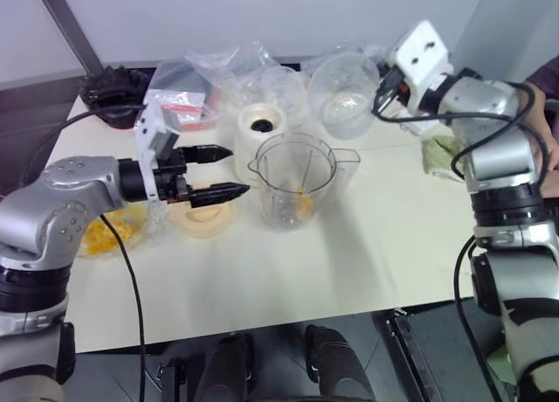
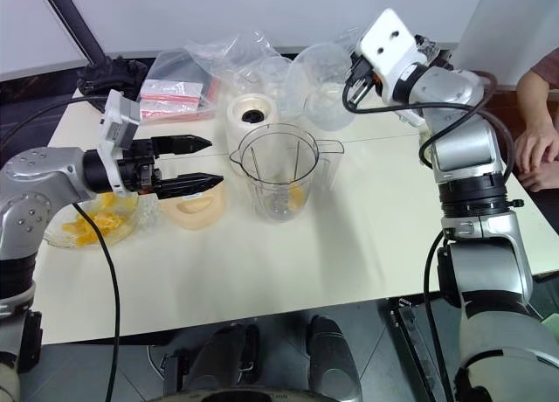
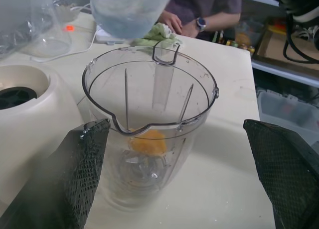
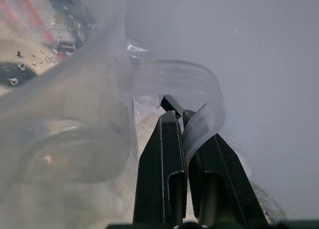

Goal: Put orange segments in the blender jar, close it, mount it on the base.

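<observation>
At the centre of the pale table point(image 1: 376, 245), the blender jar point(image 1: 297, 179) is shown standing upright and uncovered, its spout turned toward the robot's left and its handle toward the right. A few orange segments point(image 3: 148, 142) are seen at its bottom, beside the clear hub. Just behind the jar and slightly to its left, the base point(image 1: 260, 127) is placed, its black socket facing up and nothing mounted on it. The round pale orange lid point(image 2: 194, 210) lies flat on the table just left of the jar. Further left, a glass bowl point(image 2: 92, 223) holding more yellow fruit is partly hidden by the left arm.

The left gripper point(image 1: 220, 172) is held level above the lid, its two black fingers spread wide and pointed at the jar; nothing is held between them. The right gripper point(image 4: 180, 120) is raised over the far side of the table, its fingers pressed together on the looped handle of a clear plastic cup point(image 1: 342, 92), which is lifted behind the jar. Crumpled clear bags point(image 1: 231, 70) lie at the far edge. A person's hand point(image 2: 534, 149) rests at the table's right edge.
</observation>
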`<control>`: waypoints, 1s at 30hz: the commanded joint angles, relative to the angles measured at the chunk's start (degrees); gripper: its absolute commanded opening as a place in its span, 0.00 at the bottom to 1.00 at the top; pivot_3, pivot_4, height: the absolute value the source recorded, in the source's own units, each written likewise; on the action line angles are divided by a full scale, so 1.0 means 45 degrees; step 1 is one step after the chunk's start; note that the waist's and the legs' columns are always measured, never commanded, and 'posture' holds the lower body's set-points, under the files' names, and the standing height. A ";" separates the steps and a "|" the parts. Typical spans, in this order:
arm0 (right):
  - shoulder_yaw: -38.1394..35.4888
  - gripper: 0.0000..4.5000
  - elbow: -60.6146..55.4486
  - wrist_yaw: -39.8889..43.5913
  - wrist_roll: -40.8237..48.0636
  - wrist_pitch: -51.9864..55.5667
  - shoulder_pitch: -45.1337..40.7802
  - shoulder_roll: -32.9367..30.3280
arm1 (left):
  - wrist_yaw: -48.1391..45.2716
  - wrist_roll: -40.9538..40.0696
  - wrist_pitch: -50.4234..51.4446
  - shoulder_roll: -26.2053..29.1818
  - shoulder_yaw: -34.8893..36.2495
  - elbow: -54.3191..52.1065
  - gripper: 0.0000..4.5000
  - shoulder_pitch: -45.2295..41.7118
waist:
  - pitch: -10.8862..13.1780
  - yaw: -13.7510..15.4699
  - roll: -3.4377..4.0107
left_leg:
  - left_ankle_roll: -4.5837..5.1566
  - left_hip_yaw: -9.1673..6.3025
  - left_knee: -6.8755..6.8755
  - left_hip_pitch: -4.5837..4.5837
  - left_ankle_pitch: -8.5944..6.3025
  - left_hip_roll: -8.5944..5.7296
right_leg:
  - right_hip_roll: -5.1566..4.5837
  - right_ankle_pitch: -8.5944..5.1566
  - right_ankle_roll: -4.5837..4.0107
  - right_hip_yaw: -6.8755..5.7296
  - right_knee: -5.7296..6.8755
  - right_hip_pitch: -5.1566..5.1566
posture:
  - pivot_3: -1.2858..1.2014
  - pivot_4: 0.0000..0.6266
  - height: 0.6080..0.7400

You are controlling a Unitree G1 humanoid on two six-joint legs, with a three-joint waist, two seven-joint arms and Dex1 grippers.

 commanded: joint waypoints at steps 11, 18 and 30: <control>0.0000 0.01 -0.0454 0.0152 -0.1106 -0.2382 -0.0245 -0.0253 | 0.0005 0.0151 -0.0381 -0.0088 0.0080 -0.0220 1.00 -0.0128 | 0.0000 0.0000 0.0000 | 0.0000 -0.0002 0.0001 0.0000 0.0000 0.0000 | 0.0000 0.0000 0.0000 0.0000 0.0003 0.0000 | 0.52 0.24 1.00; 0.0152 0.01 -0.0214 0.0056 -0.1734 -0.3262 -0.0266 -0.0343 | 0.0052 0.0172 -0.0407 -0.0167 0.0055 -0.0249 1.00 -0.0105 | 0.0000 -0.0009 0.0000 | 0.0000 -0.0001 0.0001 0.0002 0.0000 0.0000 | 0.0001 0.0000 0.0000 0.0000 0.0005 0.0000 | 0.52 0.24 1.00; 0.0256 0.01 0.0004 -0.0093 -0.2370 -0.4034 -0.0226 -0.0336 | 0.0032 0.0301 -0.0429 -0.0205 0.0053 -0.0202 1.00 -0.0133 | -0.0001 -0.0025 -0.0002 | -0.0001 -0.0002 0.0004 0.0006 0.0001 -0.0001 | 0.0001 0.0001 -0.0001 0.0000 0.0015 0.0001 | 0.52 0.24 1.00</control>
